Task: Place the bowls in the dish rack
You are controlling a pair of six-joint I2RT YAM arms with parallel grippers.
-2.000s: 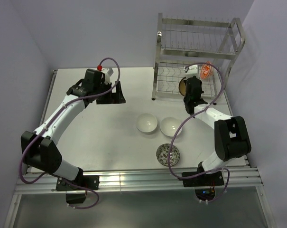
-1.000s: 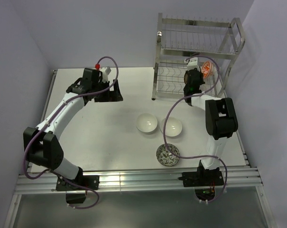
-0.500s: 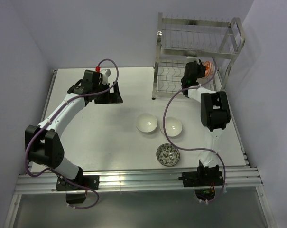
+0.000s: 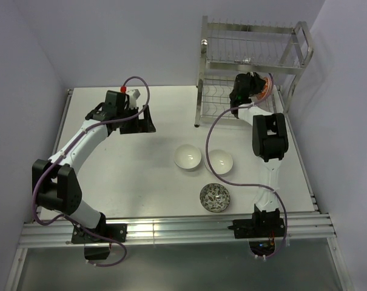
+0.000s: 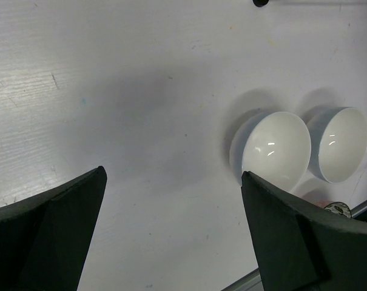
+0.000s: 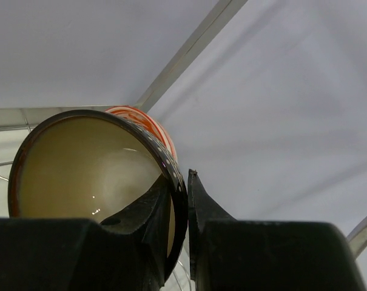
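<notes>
Brown bowl (image 6: 80,170) pinched by right fingers (image 6: 144,212), orange-red bowl (image 6: 150,121) mostly hidden behind

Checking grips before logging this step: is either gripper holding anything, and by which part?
The right gripper pinches the dark brown bowl by its rim, one finger inside; left gripper is open, empty.

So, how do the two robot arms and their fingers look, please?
The left arm and the right arm both have white links and black joints. A thin purple cable loops along each one. The left wrist carries a small red cap. The fingers are matte black, broad and wedge-shaped.
</notes>
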